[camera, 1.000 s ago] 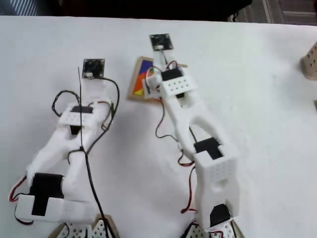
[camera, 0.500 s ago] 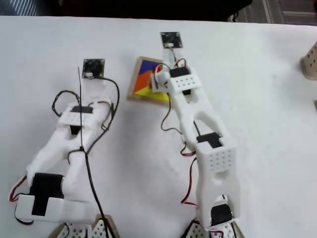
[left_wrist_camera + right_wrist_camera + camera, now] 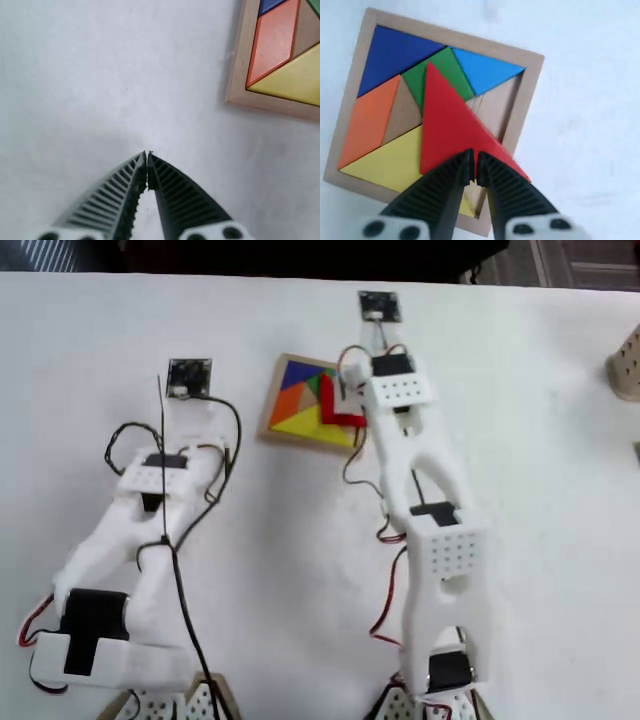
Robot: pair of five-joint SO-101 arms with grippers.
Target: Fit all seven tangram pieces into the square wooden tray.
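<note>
- the red triangle (image 3: pixel 450 130) is pinched at its wide end by the right hand (image 3: pixel 474 159), jaws almost together on it, with its point aimed away from the hand
- it's lying slanted across the square wooden tray (image 3: pixel 455 41), not seated, overlapping the green piece (image 3: pixel 445 70) and the yellow triangle (image 3: pixel 390 160)
- past the hand, the dark blue triangle (image 3: pixel 395 50), light blue triangle (image 3: pixel 485 70) and orange piece (image 3: pixel 367 120) sit flat in the tray, with a couple of bare wood gaps showing
- the left hand (image 3: pixel 147 157) is closed tip to tip with nothing in it, over bare tabletop (image 3: pixel 100 75); a corner of the tray is ahead of it, off to one side
</note>
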